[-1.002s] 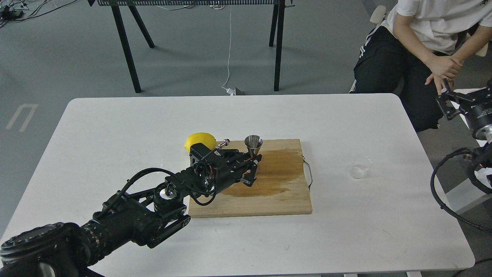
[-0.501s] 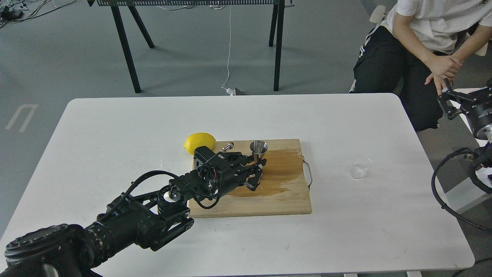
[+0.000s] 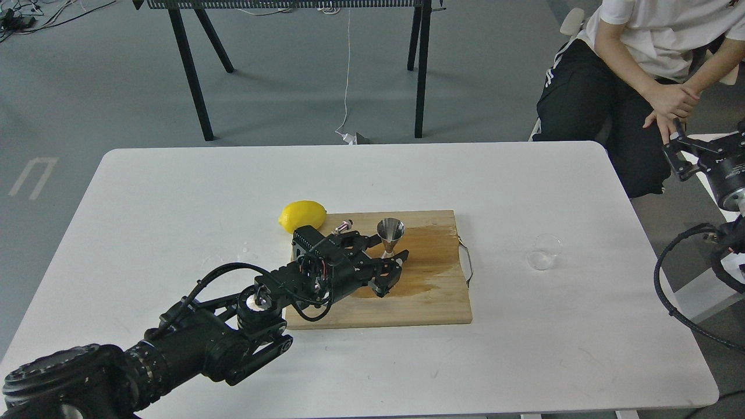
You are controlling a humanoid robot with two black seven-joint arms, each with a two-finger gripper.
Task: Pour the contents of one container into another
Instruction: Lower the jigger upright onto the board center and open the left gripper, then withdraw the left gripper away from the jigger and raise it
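Note:
The shiny steel jigger [image 3: 390, 230] stands upright on the wooden cutting board [image 3: 430, 302], near its middle. My left gripper [image 3: 385, 254] is low over the board and open, its fingers spread on either side of the jigger's lower cone, seemingly without squeezing it. The small clear glass cup [image 3: 544, 251] stands alone on the white table [image 3: 174, 192], to the right of the board. My right gripper [image 3: 677, 156] hangs beyond the table's right edge, far from the cup, and its fingers look open and hold nothing.
A yellow lemon [image 3: 302, 215] lies on the table at the board's back left corner. A dark wet stain [image 3: 425, 262] covers the board's middle. A metal handle [image 3: 467, 262] sticks out of its right side. A seated person [image 3: 640, 70] is at the back right.
The left gripper shifted slightly right, and its fingers have spread apart around the jigger. The right arm barely moved.

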